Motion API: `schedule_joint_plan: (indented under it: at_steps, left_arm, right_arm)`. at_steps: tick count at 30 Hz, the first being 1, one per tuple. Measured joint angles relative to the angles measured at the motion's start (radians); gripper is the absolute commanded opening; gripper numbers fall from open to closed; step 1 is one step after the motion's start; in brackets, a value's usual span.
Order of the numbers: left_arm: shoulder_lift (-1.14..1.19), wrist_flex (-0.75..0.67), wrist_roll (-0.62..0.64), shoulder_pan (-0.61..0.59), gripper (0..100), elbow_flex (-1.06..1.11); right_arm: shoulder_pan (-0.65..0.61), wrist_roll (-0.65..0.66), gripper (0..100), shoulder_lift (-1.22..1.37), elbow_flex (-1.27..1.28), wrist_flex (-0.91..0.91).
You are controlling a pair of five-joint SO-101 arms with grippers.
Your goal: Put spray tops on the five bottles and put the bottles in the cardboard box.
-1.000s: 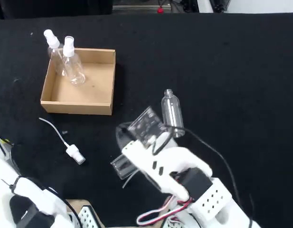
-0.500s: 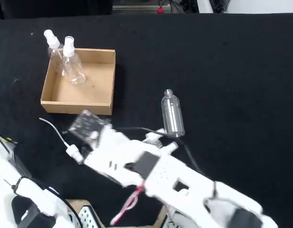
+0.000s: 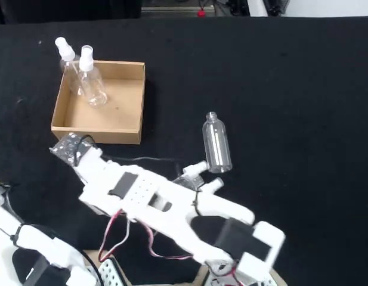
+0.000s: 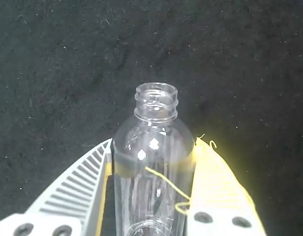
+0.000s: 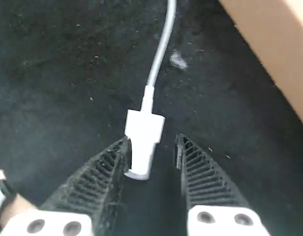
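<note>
In the right wrist view a white spray top [image 5: 143, 140] with its thin tube lies on the black table. My right gripper [image 5: 151, 147] is open around it, one finger on each side. In the high view the right arm [image 3: 142, 196] stretches left across the front of the table, just before the cardboard box [image 3: 97, 136]. My left gripper [image 4: 153, 147] is shut on a clear uncapped bottle [image 4: 153, 118], whose open neck points away from the fingers. Another uncapped bottle [image 3: 216, 143] lies on the table right of the box. Two bottles with spray tops [image 3: 91, 80] stand in the box's far left corner.
The box wall [image 5: 269, 44] lies close beside the spray top's tube. The left arm [image 3: 28, 250] sits at the table's front left corner. The black table [image 3: 291, 89] stretches to the right and back.
The right arm has swung left from the table's middle to the spray top in front of the box. It now covers the spray top in the high view.
</note>
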Motion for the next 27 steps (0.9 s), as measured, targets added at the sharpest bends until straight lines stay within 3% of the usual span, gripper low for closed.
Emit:
schedule_joint_plan:
  at_steps: [17,21,27]
  left_arm:
    - [0.000,-0.002,0.000,-0.005,11,0.000]
    - [0.000,-0.002,0.000,-0.005,11,0.000]
    - [0.000,-0.002,0.000,-0.005,11,0.000]
  right_arm:
    - [-0.028,-0.002,15.0,0.227,-0.135,-0.006]
    - [-0.009,-0.002,1.2,0.249,-0.150,-0.006]
    - [0.025,0.005,1.1,0.227,-0.152,0.057]
